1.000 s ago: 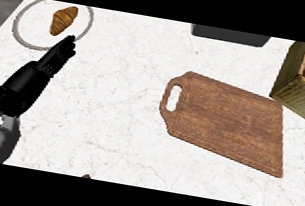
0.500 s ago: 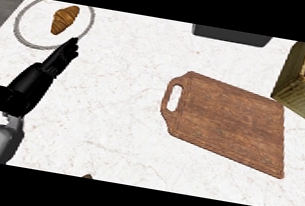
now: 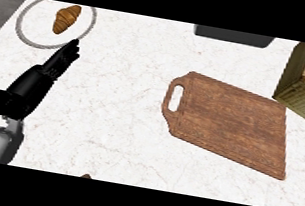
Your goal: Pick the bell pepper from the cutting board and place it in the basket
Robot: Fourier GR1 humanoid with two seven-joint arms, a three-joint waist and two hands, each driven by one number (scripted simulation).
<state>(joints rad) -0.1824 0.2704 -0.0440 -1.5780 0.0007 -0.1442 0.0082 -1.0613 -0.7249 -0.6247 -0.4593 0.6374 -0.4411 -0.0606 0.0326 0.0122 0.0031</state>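
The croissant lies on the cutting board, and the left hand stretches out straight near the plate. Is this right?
Not quite. The head view shows the croissant lying on the plate, not on the cutting board, which has nothing on it. The rest holds: the left hand stretches out straight, its fingertips near the plate.

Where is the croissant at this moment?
In the head view the croissant lies on a white plate at the counter's upper left, just beyond the fingertips of the left hand and far left of the cutting board.
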